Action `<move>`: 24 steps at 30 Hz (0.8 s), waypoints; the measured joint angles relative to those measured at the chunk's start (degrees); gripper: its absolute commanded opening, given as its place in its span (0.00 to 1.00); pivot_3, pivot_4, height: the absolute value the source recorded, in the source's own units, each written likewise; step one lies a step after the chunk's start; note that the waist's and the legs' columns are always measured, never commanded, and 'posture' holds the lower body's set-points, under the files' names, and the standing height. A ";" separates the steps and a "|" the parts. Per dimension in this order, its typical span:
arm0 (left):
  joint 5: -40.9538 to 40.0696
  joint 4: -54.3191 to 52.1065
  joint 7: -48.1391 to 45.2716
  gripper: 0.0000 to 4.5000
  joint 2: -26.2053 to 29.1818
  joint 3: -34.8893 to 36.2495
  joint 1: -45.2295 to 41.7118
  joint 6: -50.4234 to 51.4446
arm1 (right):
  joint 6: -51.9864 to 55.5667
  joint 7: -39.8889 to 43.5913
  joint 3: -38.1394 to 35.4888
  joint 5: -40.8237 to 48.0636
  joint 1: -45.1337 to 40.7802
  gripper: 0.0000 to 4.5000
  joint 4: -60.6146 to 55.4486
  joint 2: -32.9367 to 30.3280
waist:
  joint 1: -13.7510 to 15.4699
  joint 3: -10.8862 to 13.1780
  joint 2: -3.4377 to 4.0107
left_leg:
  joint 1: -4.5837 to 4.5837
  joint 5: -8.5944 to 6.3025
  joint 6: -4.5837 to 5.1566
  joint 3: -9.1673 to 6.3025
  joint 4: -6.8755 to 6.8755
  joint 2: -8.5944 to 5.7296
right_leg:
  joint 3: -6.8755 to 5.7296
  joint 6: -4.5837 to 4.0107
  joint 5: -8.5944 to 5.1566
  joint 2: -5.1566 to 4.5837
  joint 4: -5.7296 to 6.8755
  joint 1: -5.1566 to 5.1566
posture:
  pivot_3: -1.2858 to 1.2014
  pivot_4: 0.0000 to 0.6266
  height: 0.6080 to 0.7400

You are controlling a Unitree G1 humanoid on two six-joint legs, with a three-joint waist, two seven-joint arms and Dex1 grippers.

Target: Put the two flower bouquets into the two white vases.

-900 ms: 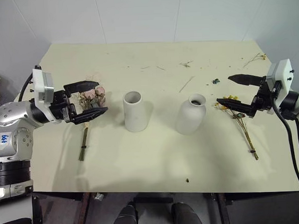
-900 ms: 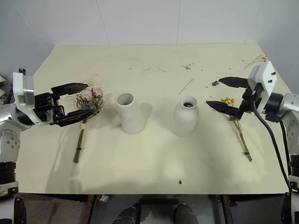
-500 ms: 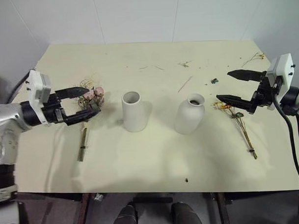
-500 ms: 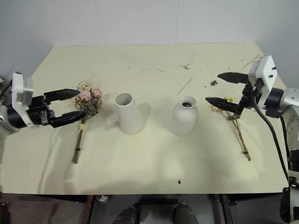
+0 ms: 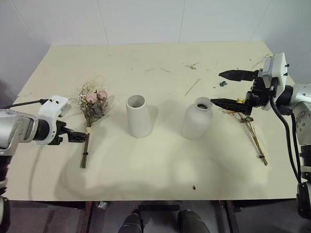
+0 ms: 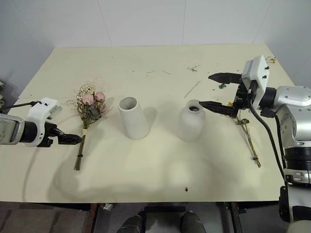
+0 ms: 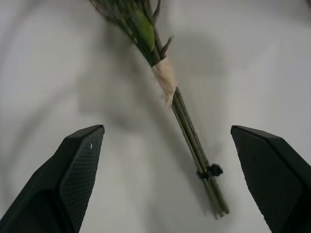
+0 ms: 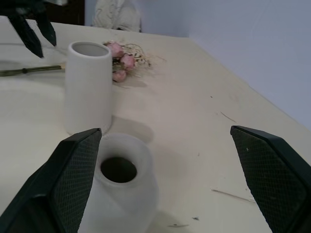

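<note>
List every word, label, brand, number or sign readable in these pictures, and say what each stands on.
None: no readable text on the cylinder vase, the bottle vase, the rose bouquet, the yellow bouquet, the table, or either gripper, left or right.

We see bare table [image 5: 147, 168] around the rose bouquet [image 5: 90, 111], whose stems lie between our left gripper [image 7: 167, 179]'s wide-spread fingers. The cylinder vase [image 5: 139, 116] and the bottle vase [image 5: 198, 118] stand well apart, both mouths uncovered. Our right gripper [image 5: 220, 87], fingers apart, hangs by the bottle vase, above the yellow bouquet [image 5: 249, 126] flat beside it.
</note>
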 measured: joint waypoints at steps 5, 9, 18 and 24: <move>3.60 4.59 6.42 0.99 -5.10 1.42 0.24 0.63 | 0.43 0.14 0.10 0.73 -0.12 1.00 -3.55 0.01 | -0.16 0.00 0.00 | 0.00 0.01 -0.02 0.10 -0.01 0.01 | 0.11 0.00 0.00 0.01 0.05 -0.09 | 0.52 0.24 1.00; 4.03 5.31 8.95 0.99 -11.34 3.90 0.83 1.82 | 2.20 -0.35 0.09 2.13 0.93 1.00 -8.11 -0.03 | 0.30 -0.02 -0.02 | -0.06 0.02 -0.04 0.10 0.08 0.00 | 0.11 0.01 0.01 -0.01 0.07 -0.10 | 0.52 0.24 1.00; 5.16 12.22 7.60 0.66 -11.76 2.35 -1.01 -2.76 | 5.62 -1.65 -1.54 4.77 5.36 1.00 -13.91 -0.49 | 0.39 -0.05 0.01 | 0.30 0.03 -0.04 0.17 0.27 -0.05 | 0.12 0.05 0.14 -0.07 0.07 0.34 | 0.52 0.24 1.00; 7.03 16.63 4.98 0.26 -10.15 -0.43 -1.99 -7.64 | 7.75 -1.53 -2.26 7.98 7.27 1.00 -16.93 -1.01 | 0.42 -0.05 0.02 | 0.30 0.05 -0.06 0.18 0.29 -0.05 | 0.12 0.05 0.21 -0.07 0.06 0.34 | 0.52 0.24 1.00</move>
